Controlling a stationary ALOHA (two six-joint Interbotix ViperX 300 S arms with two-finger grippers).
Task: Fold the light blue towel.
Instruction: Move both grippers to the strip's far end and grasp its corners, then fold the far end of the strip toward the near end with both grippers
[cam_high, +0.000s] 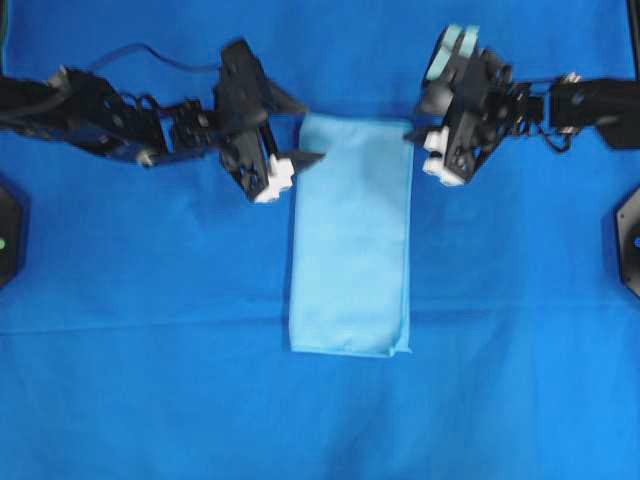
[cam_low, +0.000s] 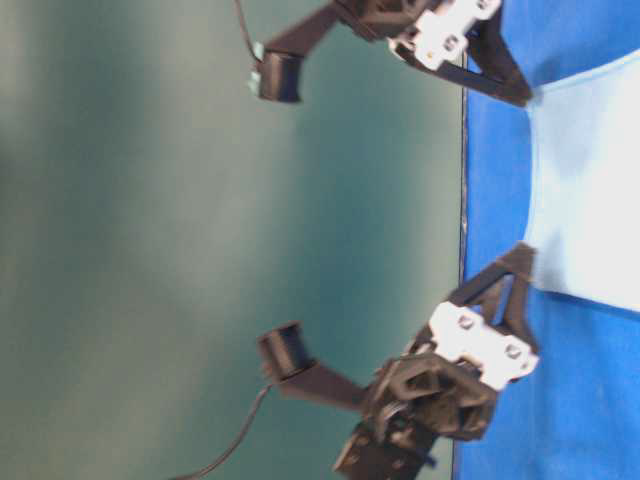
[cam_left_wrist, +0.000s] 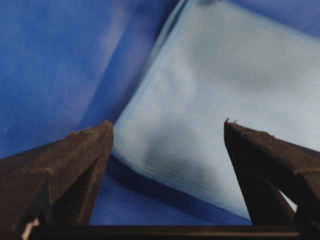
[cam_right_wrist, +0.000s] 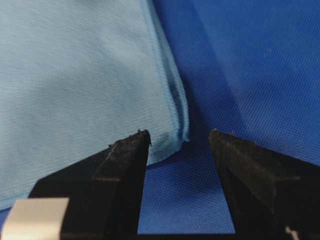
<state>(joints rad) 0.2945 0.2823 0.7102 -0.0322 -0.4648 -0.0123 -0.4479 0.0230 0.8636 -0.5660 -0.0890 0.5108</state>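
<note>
Overhead exterior view: the light blue towel (cam_high: 350, 235) lies folded into a tall rectangle at the middle of the royal-blue cloth (cam_high: 150, 380) covering the table. The left gripper (cam_high: 300, 160) sits at the towel's upper left corner, the right gripper (cam_high: 418, 135) at its upper right corner.

Table-level exterior view: both grippers meet the towel's (cam_low: 590, 190) near edge, the left gripper (cam_low: 522, 262) low in the picture and the right gripper (cam_low: 522, 92) high, each with fingers spread in a V; whether the tips touch the fabric cannot be told.

Left wrist view: the left gripper's (cam_left_wrist: 167, 127) jaws stand wide apart and hold nothing, framing a layered corner of the towel (cam_left_wrist: 210, 100) on the cloth (cam_left_wrist: 55, 65).

Right wrist view: the right gripper's (cam_right_wrist: 179, 135) jaws are parted and hold nothing, straddling the towel's (cam_right_wrist: 75, 85) stitched corner, one fingertip (cam_right_wrist: 132, 145) over the fabric, the other over the cloth (cam_right_wrist: 250, 65).
</note>
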